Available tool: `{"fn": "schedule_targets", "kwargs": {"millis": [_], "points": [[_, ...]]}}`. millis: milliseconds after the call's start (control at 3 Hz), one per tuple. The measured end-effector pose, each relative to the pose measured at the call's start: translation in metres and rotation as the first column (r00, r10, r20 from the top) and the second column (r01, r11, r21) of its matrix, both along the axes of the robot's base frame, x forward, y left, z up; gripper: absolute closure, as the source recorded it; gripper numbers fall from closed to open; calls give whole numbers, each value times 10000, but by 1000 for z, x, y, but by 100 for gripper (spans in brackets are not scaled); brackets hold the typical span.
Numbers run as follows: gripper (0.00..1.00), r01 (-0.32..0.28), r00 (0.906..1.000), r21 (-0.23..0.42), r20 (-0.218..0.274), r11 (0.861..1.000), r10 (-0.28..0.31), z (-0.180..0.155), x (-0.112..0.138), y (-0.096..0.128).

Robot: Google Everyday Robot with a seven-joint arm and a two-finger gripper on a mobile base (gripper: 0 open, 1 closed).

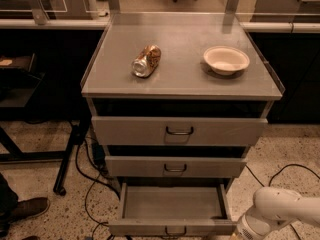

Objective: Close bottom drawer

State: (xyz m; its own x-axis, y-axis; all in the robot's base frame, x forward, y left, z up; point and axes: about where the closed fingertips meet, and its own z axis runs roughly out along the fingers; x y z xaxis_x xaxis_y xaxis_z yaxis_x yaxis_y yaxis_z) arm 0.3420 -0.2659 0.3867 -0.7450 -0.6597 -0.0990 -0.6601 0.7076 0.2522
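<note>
- the bottom drawer is pulled well out toward the near side, lowest of 3 on the grey cabinet. looks empty inside, and its small wire handle sits right at the near edge of the view.
- the middle drawer and top drawer above it look pushed in, so leave those alone.
- the white arm comes in from the near right, with its end just beside the drawer's right front corner. the gripper itself drops off the bottom edge there, so i can't tell if it's wide or narrow.
- my take for doing this well: get contact on the flat front panel close to the handle, not out at the right corner. pushing off-centre could rack the drawer on its slides.
- push straight toward the far side, level and steady, until the front lines up with the 2 above.
- the crushed can and white bowl on top might slide if it slams, so ease off at the end.
</note>
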Motion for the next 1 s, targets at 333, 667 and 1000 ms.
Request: {"fn": "schedule_targets", "kwargs": {"millis": [333, 667, 1000], "points": [[100, 399, 9983, 603, -445, 9974, -372, -18, -13, -2], [100, 730, 9941, 1370, -893, 9879, -611, -67, -17, -10], [100, 747, 9891, 1628, -1380, 9838, -522, -127, -20, -4]]}}
